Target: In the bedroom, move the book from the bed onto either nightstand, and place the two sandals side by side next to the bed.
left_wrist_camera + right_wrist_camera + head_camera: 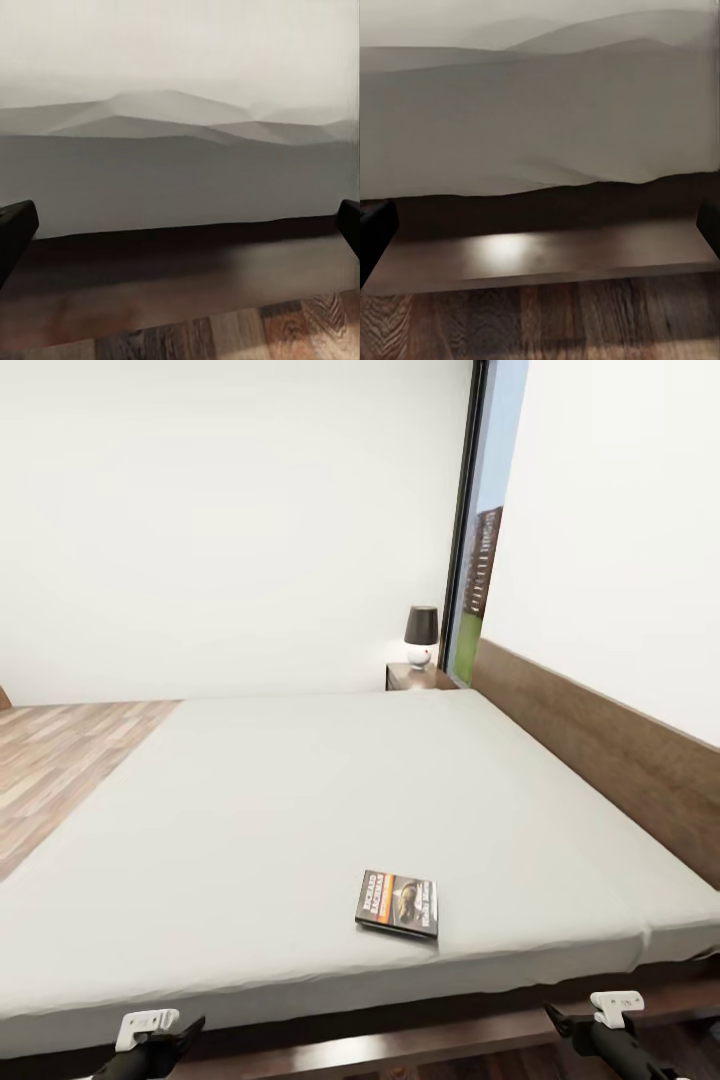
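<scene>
While low before the bed (pixel 300 780), left gripper (pixel 180 225) and right gripper (pixel 540 225) both wide apart, empty.

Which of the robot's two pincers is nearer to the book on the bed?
The right pincer. The book lies on the mattress toward the right half of the bed's near edge, and the left pincer sits a little farther off.

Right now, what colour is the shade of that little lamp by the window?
The lamp has a dark, near-black shade on a pale base; it shows best in the head view.
</scene>
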Robot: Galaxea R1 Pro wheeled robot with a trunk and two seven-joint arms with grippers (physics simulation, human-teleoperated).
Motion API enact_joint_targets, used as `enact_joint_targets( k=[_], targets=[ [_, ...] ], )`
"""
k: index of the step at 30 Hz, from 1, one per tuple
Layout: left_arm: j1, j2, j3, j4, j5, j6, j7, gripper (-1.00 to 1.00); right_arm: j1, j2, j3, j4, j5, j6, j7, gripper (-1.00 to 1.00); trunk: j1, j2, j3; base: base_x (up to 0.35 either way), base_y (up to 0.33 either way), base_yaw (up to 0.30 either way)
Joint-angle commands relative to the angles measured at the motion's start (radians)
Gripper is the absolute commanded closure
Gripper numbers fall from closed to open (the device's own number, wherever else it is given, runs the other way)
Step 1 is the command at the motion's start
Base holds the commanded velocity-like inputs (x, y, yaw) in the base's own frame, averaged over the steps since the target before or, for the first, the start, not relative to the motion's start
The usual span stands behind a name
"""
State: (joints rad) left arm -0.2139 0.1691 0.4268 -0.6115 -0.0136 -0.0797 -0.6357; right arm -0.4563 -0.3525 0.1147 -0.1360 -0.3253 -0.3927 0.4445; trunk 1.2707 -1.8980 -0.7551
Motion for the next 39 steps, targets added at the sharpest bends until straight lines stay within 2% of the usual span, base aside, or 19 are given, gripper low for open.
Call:
enact_joint_targets(
  k=[1,39],
  targets=[
    [-0.001,0.0,0.003,0.001,-0.002,-0.003,-0.006,-1.0,-0.001,0.0,0.008,0.001,-0.01,-0.003,0.003,-1.0,-0.004,0.007,0.002,0.0,0.0,0.0],
    [-0.001,0.0,0.003,0.001,-0.002,-0.003,-0.006,-1.0,-0.001,-0.001,0.008,0.001,-0.01,-0.003,0.003,-1.0,-0.15,0.273,0.121,0.0,0.0,0.0]
  ],
)
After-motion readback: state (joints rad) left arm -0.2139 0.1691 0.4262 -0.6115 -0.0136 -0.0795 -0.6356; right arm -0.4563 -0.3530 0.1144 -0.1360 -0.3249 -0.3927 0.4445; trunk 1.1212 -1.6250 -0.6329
